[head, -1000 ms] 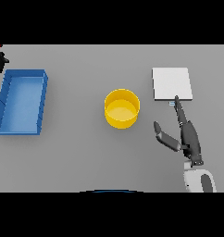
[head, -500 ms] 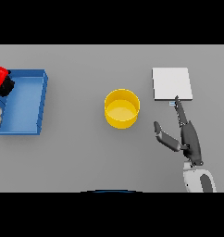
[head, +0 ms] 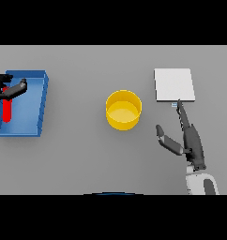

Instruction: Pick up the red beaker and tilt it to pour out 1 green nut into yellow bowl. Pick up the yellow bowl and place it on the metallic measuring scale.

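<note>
**Beaker lying in the bin, pour not yet made**

At the far left, the left hand (head: 8, 88) is open above the red beaker (head: 6, 108), which lies in the blue bin (head: 39, 104) near its left side. The beaker looks to be lying on its side, though the hand covers its top and it is hard to be sure of its tilt. No green nut can be made out there.

In the middle of the grey table (head: 78, 154) stands the yellow bowl (head: 123, 109), well apart from the bin. Its inside shows only yellow, so nothing appears to have been poured in.

To the right lies the metallic measuring scale (head: 174, 84), a pale square plate with nothing on it. Just below it the right hand (head: 188, 140) rests flat, fingers straight and thumb spread, one fingertip reaching up to the scale's near edge.

As a judgement: the pick-up of the beaker, carrying it to the bowl, the pour, and moving the bowl onto the scale all remain.

No brand, label or writing can be read anywhere.
</note>
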Controlling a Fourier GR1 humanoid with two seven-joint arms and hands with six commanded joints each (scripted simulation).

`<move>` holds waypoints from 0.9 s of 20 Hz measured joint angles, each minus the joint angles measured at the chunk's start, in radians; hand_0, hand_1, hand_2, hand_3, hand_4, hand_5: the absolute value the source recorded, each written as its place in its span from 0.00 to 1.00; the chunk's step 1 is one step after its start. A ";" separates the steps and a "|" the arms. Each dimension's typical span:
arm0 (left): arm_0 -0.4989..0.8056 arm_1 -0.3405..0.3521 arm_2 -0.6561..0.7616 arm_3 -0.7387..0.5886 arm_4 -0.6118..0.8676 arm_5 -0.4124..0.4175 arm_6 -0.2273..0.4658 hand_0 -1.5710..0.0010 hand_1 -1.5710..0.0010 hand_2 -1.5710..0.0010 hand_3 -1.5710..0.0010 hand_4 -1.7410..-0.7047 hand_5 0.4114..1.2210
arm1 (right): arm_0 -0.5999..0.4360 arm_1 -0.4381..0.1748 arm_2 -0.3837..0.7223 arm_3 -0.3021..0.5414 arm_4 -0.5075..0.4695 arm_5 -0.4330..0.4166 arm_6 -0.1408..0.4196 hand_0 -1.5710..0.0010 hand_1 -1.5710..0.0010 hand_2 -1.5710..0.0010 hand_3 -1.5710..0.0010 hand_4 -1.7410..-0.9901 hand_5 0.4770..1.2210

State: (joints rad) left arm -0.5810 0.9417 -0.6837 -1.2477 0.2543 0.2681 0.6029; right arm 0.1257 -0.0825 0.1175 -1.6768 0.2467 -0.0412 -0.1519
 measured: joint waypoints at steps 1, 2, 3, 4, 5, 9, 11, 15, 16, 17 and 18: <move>-0.006 0.000 0.009 0.008 0.011 -0.008 0.000 0.84 0.87 0.87 0.88 0.89 0.34 | -0.007 0.004 -0.001 0.002 -0.004 0.000 0.004 1.00 1.00 1.00 1.00 0.74 0.25; -0.009 -0.003 0.011 0.017 0.015 -0.016 -0.004 0.88 0.90 0.90 0.90 0.91 0.33 | -0.002 0.007 0.007 0.001 0.009 -0.005 0.004 1.00 1.00 1.00 1.00 0.74 0.26; -0.004 0.000 0.012 0.010 0.011 -0.005 -0.019 0.90 0.92 0.92 0.92 0.91 0.33 | 0.004 0.006 0.013 -0.015 0.009 0.000 0.012 1.00 1.00 1.00 1.00 0.74 0.25; -0.003 -0.014 0.014 0.017 0.010 0.007 -0.032 0.92 0.94 0.93 0.94 0.92 0.32 | 0.003 0.004 0.010 -0.016 0.012 -0.002 0.023 1.00 1.00 1.00 1.00 0.73 0.25; -0.013 -0.016 0.021 0.024 0.010 0.011 -0.042 0.94 0.95 0.95 0.95 0.92 0.32 | 0.000 0.002 0.011 -0.016 0.020 -0.006 0.035 1.00 1.00 1.00 1.00 0.73 0.25; -0.020 -0.032 0.040 0.034 0.018 0.034 -0.083 0.97 0.98 0.98 0.98 0.93 0.32 | -0.021 -0.016 0.027 -0.013 0.078 -0.020 0.070 1.00 1.00 1.00 1.00 0.75 0.27; -0.015 -0.026 0.042 0.032 0.014 0.043 -0.090 0.98 0.99 0.99 0.99 0.93 0.34 | -0.055 -0.036 0.046 0.000 0.073 0.030 0.046 1.00 1.00 1.00 1.00 0.75 0.31; -0.006 -0.039 0.035 0.022 0.022 0.047 -0.084 0.99 0.99 0.99 0.99 0.92 0.36 | -0.155 -0.128 0.089 0.007 0.130 0.119 0.058 1.00 1.00 1.00 1.00 0.65 0.30; -0.012 -0.040 0.038 0.036 0.021 0.042 -0.086 0.99 1.00 1.00 1.00 0.92 0.37 | -0.177 -0.151 0.105 0.020 0.161 0.136 0.078 1.00 1.00 1.00 1.00 0.63 0.29; -0.023 -0.042 0.038 0.037 0.020 0.040 -0.089 1.00 1.00 1.00 1.00 0.91 0.37 | -0.218 -0.170 0.123 0.028 0.198 0.149 0.108 1.00 1.00 1.00 1.00 0.62 0.28; -0.026 -0.043 0.039 0.039 0.023 0.034 -0.093 1.00 1.00 1.00 1.00 0.91 0.37 | -0.248 -0.197 0.146 0.033 0.241 0.164 0.115 1.00 1.00 1.00 1.00 0.61 0.27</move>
State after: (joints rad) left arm -0.6073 0.8987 -0.6447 -1.2083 0.2769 0.3024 0.5101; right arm -0.1219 -0.2796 0.2637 -1.6435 0.4881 0.1230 -0.0371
